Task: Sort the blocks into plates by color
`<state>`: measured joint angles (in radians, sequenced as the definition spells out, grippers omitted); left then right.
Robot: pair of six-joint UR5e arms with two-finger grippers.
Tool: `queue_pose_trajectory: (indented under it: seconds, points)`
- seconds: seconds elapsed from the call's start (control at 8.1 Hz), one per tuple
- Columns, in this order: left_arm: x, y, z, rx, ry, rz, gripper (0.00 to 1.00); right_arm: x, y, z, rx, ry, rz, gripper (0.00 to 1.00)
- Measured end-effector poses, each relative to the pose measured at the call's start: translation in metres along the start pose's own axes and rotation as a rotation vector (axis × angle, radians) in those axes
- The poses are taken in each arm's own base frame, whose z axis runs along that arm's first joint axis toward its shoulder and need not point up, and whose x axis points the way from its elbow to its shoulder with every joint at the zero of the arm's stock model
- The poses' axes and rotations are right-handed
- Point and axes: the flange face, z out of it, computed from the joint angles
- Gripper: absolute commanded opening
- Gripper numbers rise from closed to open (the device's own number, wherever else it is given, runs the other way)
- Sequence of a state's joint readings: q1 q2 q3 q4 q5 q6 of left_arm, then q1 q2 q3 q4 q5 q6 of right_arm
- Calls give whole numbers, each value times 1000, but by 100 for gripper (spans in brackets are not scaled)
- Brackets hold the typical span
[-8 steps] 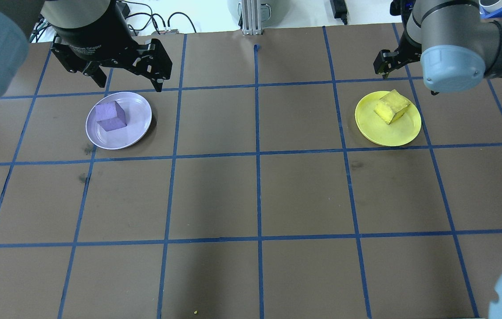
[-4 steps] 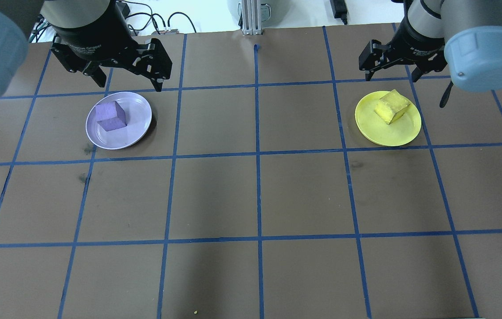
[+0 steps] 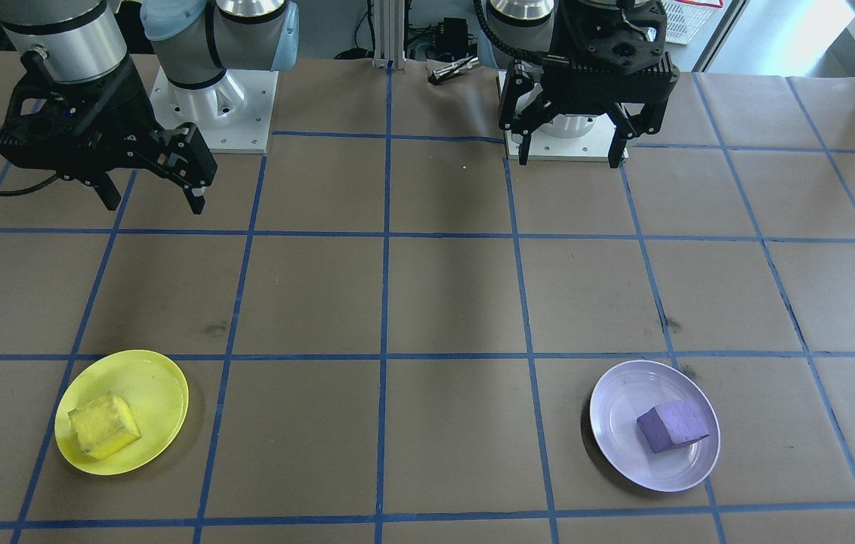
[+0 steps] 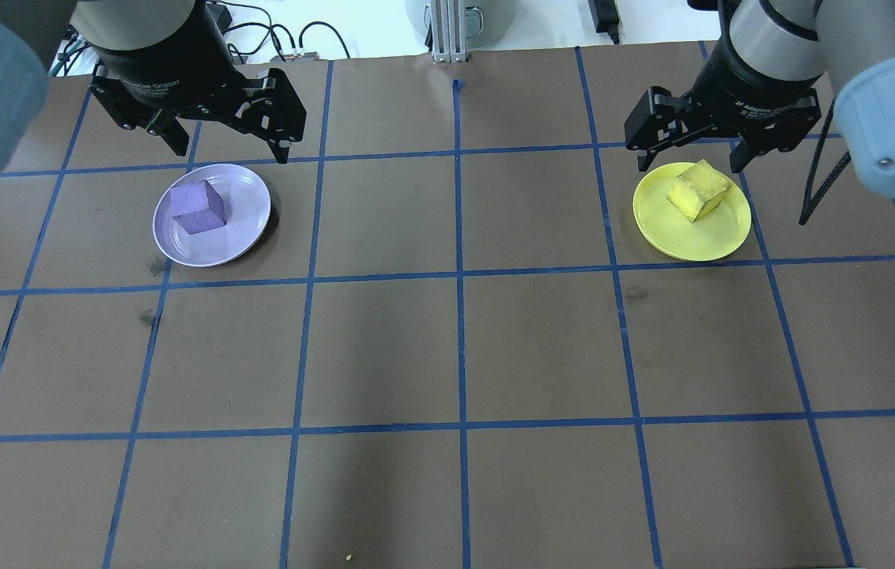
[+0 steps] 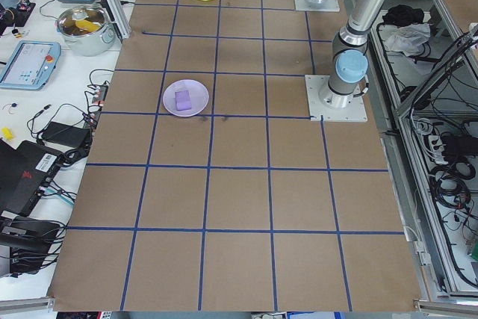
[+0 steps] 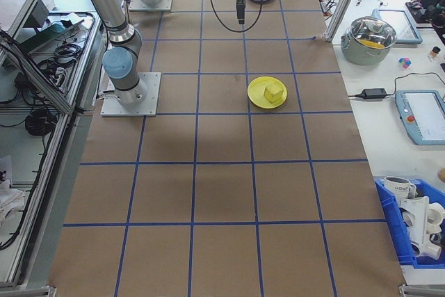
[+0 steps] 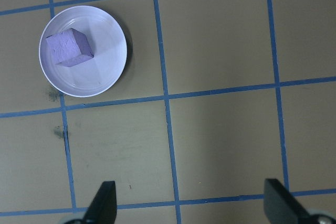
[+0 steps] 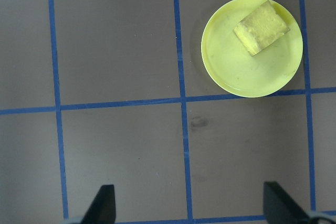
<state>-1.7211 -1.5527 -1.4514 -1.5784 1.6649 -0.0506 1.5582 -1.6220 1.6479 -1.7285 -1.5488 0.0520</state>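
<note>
The surface (image 4: 463,348) is covered in matt brown paper with smooth blue tape lines (image 4: 459,276). The lavender plate (image 4: 242,225) and yellow plate (image 4: 700,237) look like glossy plastic. The purple block (image 4: 197,208) and yellow block (image 4: 699,190) look rough, foam-like

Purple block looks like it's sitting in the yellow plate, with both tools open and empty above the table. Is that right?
Not quite. The purple block sits in the lavender plate, as the overhead view shows; the yellow plate holds the yellow block. The rest stands: the left tool and right tool are both open and empty above the table.
</note>
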Motion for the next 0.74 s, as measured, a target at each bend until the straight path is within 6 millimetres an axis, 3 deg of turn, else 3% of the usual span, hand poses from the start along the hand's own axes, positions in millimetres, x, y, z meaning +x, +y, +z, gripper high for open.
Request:
queue_pose_trajectory:
  seconds: [0.74]
  points:
    - [0,5,4,-8,0,3,100,-7,8,4,-20,-7,-29,100]
